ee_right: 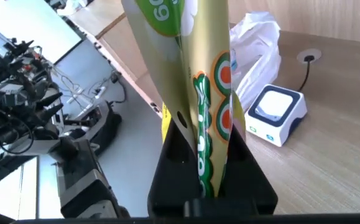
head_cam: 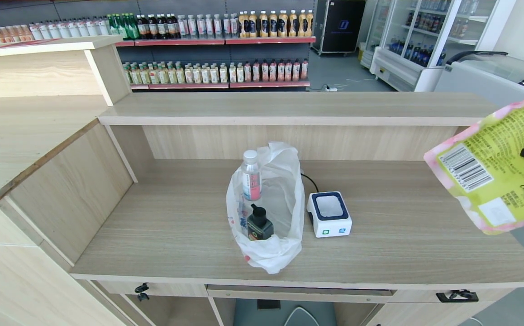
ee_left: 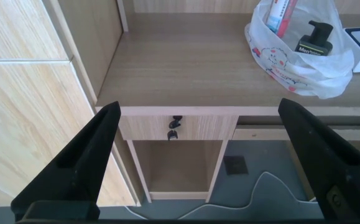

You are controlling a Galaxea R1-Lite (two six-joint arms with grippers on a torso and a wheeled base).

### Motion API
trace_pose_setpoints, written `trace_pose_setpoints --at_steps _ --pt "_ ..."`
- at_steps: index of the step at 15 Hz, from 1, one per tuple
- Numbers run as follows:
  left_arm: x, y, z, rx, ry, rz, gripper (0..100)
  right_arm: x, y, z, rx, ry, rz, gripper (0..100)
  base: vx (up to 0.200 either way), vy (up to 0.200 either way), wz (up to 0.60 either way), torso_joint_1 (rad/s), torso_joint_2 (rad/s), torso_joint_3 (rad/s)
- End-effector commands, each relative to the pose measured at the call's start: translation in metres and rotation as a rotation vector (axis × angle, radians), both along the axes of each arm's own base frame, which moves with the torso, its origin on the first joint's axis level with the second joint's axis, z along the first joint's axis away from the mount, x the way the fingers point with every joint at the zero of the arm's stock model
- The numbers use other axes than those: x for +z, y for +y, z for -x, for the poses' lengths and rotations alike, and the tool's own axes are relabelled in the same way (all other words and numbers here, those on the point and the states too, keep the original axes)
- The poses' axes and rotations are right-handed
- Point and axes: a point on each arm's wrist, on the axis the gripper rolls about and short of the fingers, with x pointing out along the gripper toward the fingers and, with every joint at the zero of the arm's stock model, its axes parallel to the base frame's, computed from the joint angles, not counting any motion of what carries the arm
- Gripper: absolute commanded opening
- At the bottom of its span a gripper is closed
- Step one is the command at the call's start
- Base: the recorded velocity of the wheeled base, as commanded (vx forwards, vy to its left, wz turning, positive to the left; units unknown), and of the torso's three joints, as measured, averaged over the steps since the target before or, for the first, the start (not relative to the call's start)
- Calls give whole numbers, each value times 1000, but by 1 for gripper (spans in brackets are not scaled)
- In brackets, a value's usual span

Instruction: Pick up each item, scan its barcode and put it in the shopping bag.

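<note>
The packet (head_cam: 497, 167) is pinched between the fingers of the right gripper (ee_right: 207, 168) and is held in the air over the right end of the counter (head_cam: 402, 226). The left gripper (ee_left: 198, 112) is spread wide, low at the near left edge. The bag (head_cam: 284, 199) is placed at the middle, with a bottle (head_cam: 251, 179) and a dark flask (head_cam: 259, 224) inside. The scanner (head_cam: 329, 213) is seen just right of it.

The right gripper (ee_right: 206, 152) holds a yellow-and-pink foil snack packet (head_cam: 493, 172) up by the right end of the pale wooden counter (head_cam: 402, 235). Down to its left, on the counter, sits a small white box scanner (head_cam: 329, 213). Just left of the scanner stands a white plastic shopping bag (head_cam: 269, 244). In it are a clear plastic bottle (head_cam: 251, 179) and, in front, a dark pump-cap bottle (head_cam: 259, 224). The left gripper (ee_left: 199, 109) hangs before the counter's front edge, facing a keyed drawer (ee_left: 176, 124).
</note>
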Motion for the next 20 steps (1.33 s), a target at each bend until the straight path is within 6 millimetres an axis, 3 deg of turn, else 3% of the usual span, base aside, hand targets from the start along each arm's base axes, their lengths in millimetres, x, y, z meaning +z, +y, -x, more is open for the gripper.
trace_pose_setpoints --at_steps 1,5,8,12,15,18,20 --pt "0 0 0 0 1 0 100 11 27 32 41 -65 35 0 0 0 0 0 0 0" --pt "0 0 0 0 1 0 100 10 67 65 184 -110 55 0 0 0 0 0 0 0" --pt "0 0 0 0 1 0 100 28 90 65 341 -147 61 0 0 0 0 0 0 0" --pt "0 0 0 0 1 0 100 64 94 53 375 -135 45 0 0 0 0 0 0 0" --pt "0 0 0 0 1 0 100 68 94 45 383 -118 38 0 0 0 0 0 0 0" --pt "0 0 0 0 1 0 100 91 103 45 444 -95 20 0 0 0 0 0 0 0" --pt "0 0 0 0 1 0 100 96 110 49 485 -112 22 0 0 0 0 0 0 0"
